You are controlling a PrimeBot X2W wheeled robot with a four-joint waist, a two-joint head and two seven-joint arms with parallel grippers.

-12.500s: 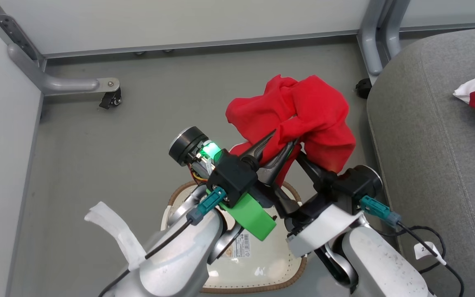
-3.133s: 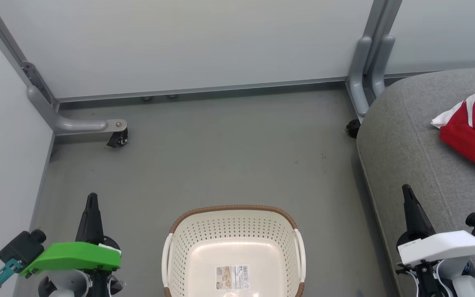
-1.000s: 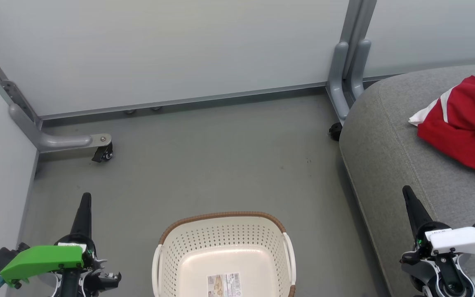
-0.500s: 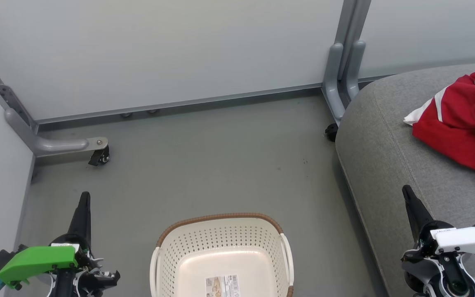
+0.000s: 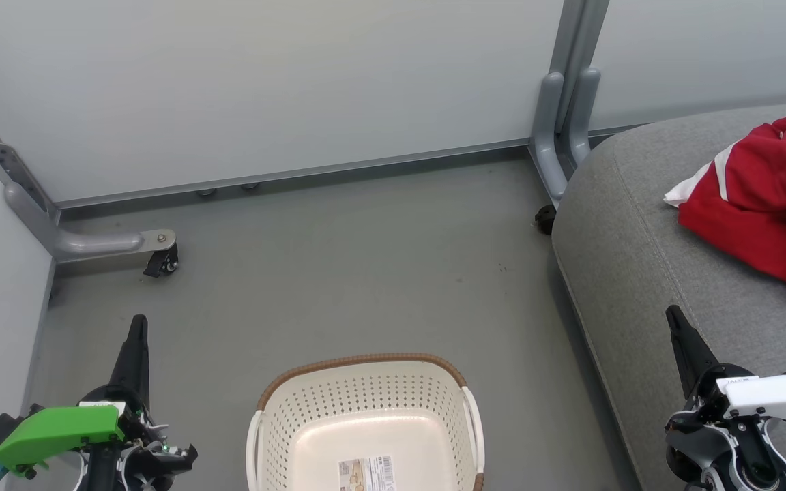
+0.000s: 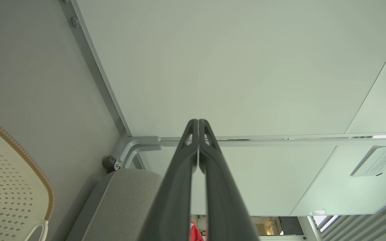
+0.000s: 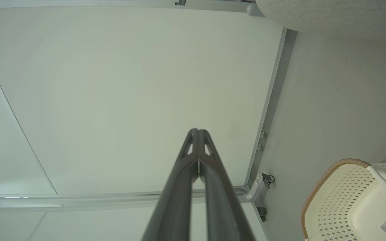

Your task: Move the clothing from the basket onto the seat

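Note:
The red clothing (image 5: pixel 761 204) with white trim lies bunched on the grey seat (image 5: pixel 645 259) at the right. On the floor at bottom centre stands the cream basket (image 5: pixel 366 416), holding nothing but the label sticker on its bottom. My left gripper (image 5: pixel 137 322) is shut at the lower left, pointing up, holding nothing. At the lower right my right gripper (image 5: pixel 671 314) is shut too, over the seat's front edge. The left wrist view shows shut fingers (image 6: pixel 198 122), the basket rim (image 6: pixel 18 150) and the seat (image 6: pixel 126 201). Shut fingers (image 7: pixel 198 131) and the basket (image 7: pixel 347 197) appear in the right wrist view.
Pale partition panels (image 5: pixel 284 88) wall in the grey floor (image 5: pixel 338 273) at the back and left. A grey partition foot with a caster (image 5: pixel 161 259) juts out at the left, and another caster (image 5: pixel 544 219) sits by the seat's corner.
The head camera has shifted slightly, sliding the scene a little left and down. Both grippers have moved apart and are now shut, and the clothing rests unmoved on the seat.

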